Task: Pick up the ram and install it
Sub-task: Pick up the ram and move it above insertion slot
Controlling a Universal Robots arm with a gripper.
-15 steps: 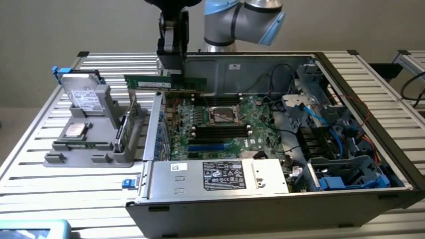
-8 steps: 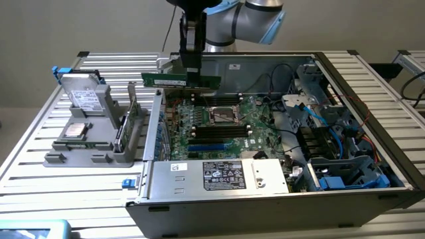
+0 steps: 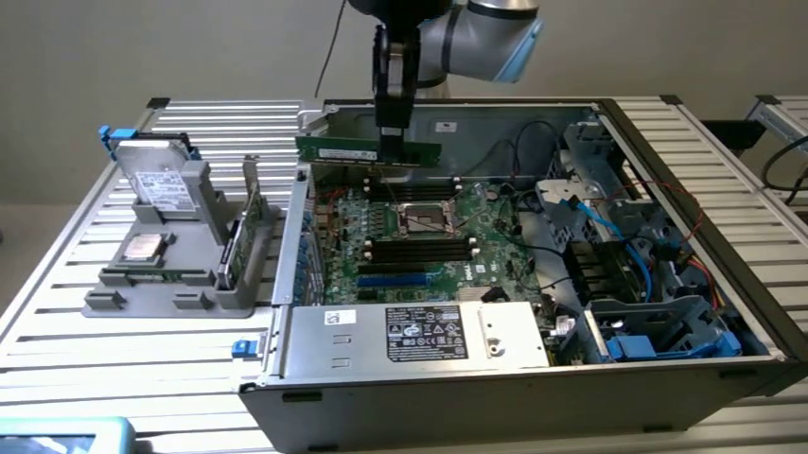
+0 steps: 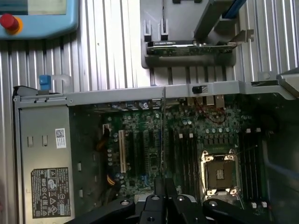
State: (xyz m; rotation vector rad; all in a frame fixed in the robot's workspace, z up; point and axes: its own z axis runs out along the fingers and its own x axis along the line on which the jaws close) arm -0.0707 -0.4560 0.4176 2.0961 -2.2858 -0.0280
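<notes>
The hand was clamped on the ram. It hung above the motherboard, toward the open computer case's far side.

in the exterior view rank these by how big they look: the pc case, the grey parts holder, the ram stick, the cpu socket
1. pc case
2. grey parts holder
3. ram stick and cpu socket: too close to rank. The ram is longer but thinner, and it is held raised above the board.

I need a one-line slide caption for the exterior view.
The gripper holds the ram above the motherboard inside the open computer case.
</notes>
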